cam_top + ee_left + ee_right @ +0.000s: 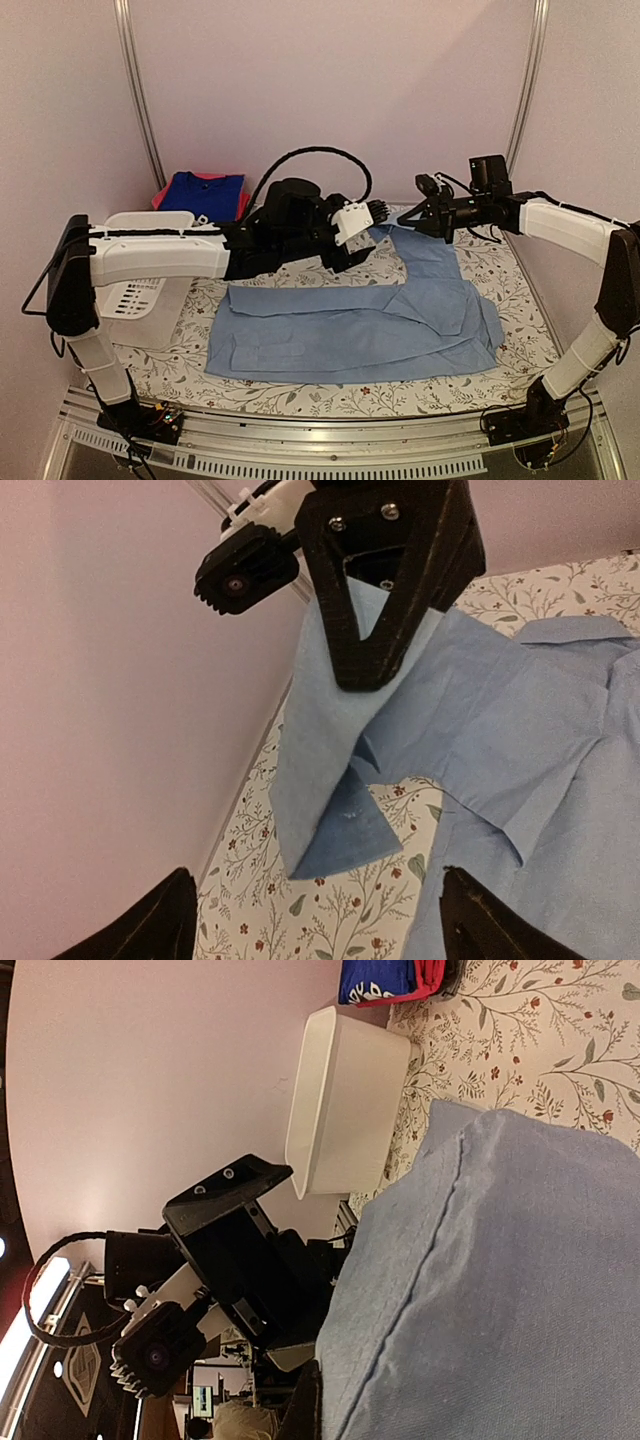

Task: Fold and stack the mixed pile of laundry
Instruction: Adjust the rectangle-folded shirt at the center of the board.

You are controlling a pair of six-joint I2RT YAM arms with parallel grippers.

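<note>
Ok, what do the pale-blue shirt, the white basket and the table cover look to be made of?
Pale-blue shirt: woven cloth, matte, probably cotton-like; visible weave, stitched seams, soft folds. White basket: rigid plastic, smooth with slight sheen, slotted wall. Table cover: flat floral-printed sheet, cloth or vinyl, cannot tell.

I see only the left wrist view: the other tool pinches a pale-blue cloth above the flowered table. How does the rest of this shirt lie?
Observer: Most of the pale-blue shirt lies spread flat across the middle of the table. Only what seems to be a sleeve rises to the right tool.
Operator: What stands on the left side of the table?
Observer: A white basket stands at the table's left edge, under the left arm.
Operator: Are other garments there?
Observer: Yes, a folded blue item with white print lies on a pink-red one, in the far left corner behind the basket.
</note>
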